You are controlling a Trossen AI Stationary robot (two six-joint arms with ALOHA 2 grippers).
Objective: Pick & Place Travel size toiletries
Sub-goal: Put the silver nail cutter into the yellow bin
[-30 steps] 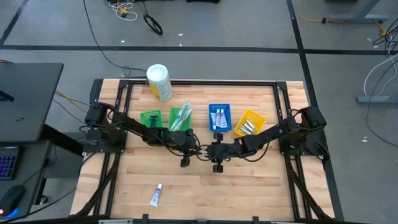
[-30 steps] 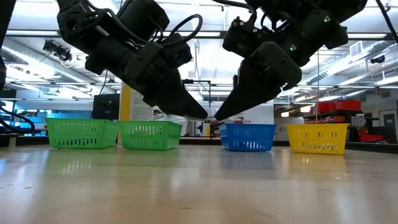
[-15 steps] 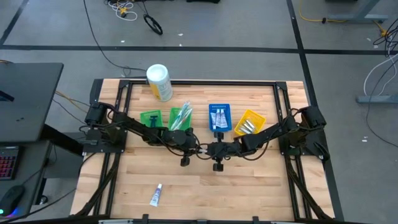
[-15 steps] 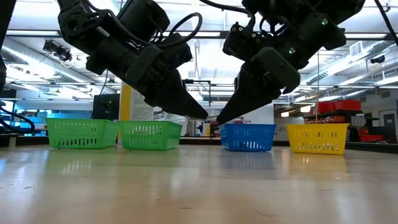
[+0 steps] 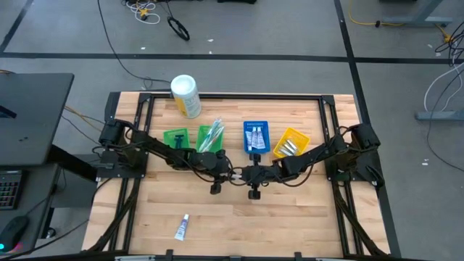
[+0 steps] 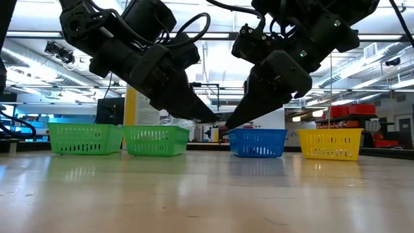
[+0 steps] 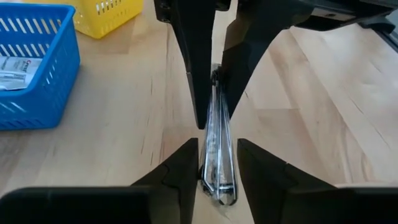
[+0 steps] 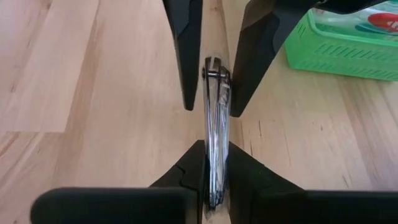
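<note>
A silvery nail clipper (image 7: pixel 216 143) hangs in the air at mid-table between both grippers. My left gripper (image 5: pixel 233 174) comes from the table's left and my right gripper (image 5: pixel 245 175) from the right. They meet tip to tip, and only my right gripper is shut on the clipper; my left is part open around its other end. In the low view the two dark grippers (image 6: pixel 222 123) hide it. A small white tube (image 5: pixel 181 228) lies flat on the wood near the table's near edge. Toothbrushes lie in a green bin (image 5: pixel 211 137), tubes in the blue bin (image 5: pixel 256 136), and silvery pieces in the yellow bin (image 5: pixel 290 143). My left gripper has the clipper's wider end (image 7: pixel 217 186) loose between its two fingers, level, from the table's left, fingers along its length. The clipper is on edge, lifted clear of the wood. My right gripper pinches the opposite end (image 8: pixel 215 168) between its two fingers (image 8: pixel 239 174), slanting down, from the table's right, also along the clipper's length. The clipper's pin end (image 8: pixel 216 70) reaches out between the left gripper's fingers.
A second green bin (image 5: pixel 176 138) stands left of the toothbrush bin. All the bins form a row toward the far side. A big white-and-yellow canister (image 5: pixel 185 96) lies at the far edge. Bare wood stretches across the near half of the table.
My right gripper has edged a little toward the table's left, closing up on the left gripper's tips. The left gripper and the clipper have kept their place.
</note>
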